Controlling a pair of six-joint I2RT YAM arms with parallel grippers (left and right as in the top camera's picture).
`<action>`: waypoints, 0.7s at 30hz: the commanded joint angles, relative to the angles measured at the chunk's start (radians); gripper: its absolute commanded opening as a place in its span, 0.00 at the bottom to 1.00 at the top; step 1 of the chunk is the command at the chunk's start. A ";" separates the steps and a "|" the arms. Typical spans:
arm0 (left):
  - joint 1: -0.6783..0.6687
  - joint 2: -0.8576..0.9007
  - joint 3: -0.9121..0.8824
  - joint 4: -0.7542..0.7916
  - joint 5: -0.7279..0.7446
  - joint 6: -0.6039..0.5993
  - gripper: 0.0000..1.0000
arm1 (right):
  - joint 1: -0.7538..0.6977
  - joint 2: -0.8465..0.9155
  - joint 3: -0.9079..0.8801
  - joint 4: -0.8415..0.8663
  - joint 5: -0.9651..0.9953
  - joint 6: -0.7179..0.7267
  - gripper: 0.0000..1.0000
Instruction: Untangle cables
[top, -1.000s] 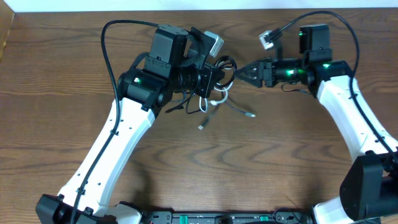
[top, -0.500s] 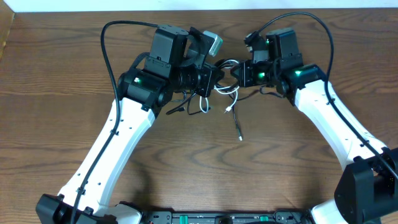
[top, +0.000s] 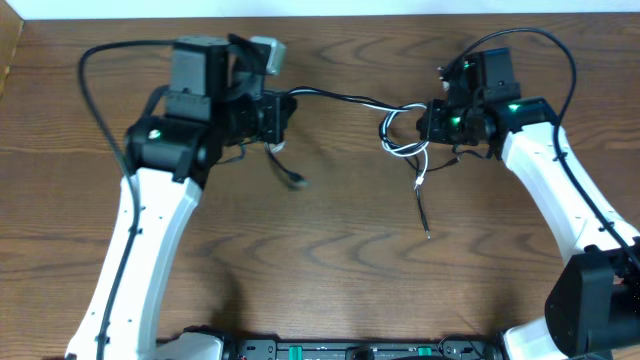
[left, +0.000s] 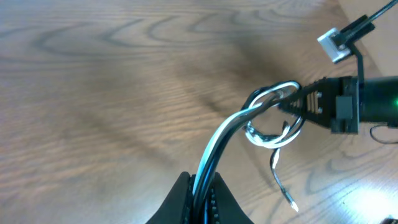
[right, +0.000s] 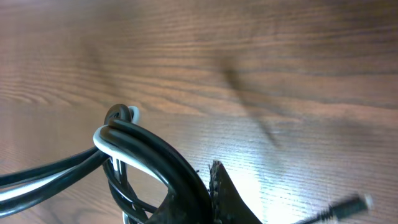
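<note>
Since the arms stand well apart overhead, the black and white cables (top: 340, 98) stretch between left gripper (top: 283, 112) and right gripper (top: 428, 122), both clamped shut on them, probably to draw the tangle open. Left wrist: the pair runs side by side to a looped knot (left: 270, 121). Right wrist: jaws closed over that looped bundle.

Fingers (right: 227, 203) pinch looped cables (right: 147, 155)

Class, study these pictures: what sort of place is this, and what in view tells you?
Likely a robotics lab bench: two white robot arms at a wood-grain table, the left hand and right hand both gripping the black and white cables strung between them.
</note>
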 joint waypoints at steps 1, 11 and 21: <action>0.027 -0.034 0.021 -0.034 -0.021 -0.013 0.07 | -0.043 -0.010 -0.001 0.015 -0.006 0.012 0.01; -0.046 -0.022 0.021 -0.103 0.145 0.045 0.07 | -0.040 -0.010 -0.001 0.133 -0.177 -0.001 0.01; -0.188 0.082 0.021 -0.126 0.159 0.067 0.07 | -0.042 -0.016 0.000 0.243 -0.335 0.045 0.01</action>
